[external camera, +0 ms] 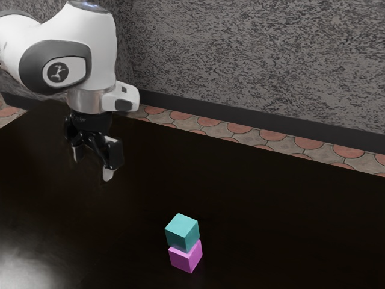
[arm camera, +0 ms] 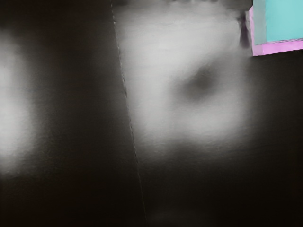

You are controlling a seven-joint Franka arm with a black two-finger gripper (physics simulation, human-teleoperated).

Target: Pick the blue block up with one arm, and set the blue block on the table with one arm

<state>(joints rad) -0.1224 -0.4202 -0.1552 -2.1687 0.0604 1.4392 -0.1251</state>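
My gripper [external camera: 92, 164] is released and holds nothing. I judge both steps, pick-up and placement on the table [external camera: 252, 180], outstanding. Locate the blue block [external camera: 181, 231] well apart from the gripper, lower, toward the exterior view's right. It rests on the pink block [external camera: 186, 258], lower again from the gripper.

Exterior view: I logged one sign, a round dark emblem [external camera: 58, 73] bearing a small pale figure of thin, branching strokes, which I could not resolve into any letter, number or brand name. It sat on a white oval panel [external camera: 78, 71], inside a grey surround [external camera: 30, 60], on the side of the white robot arm [external camera: 103, 36]. I could read no words or numbers in either view.
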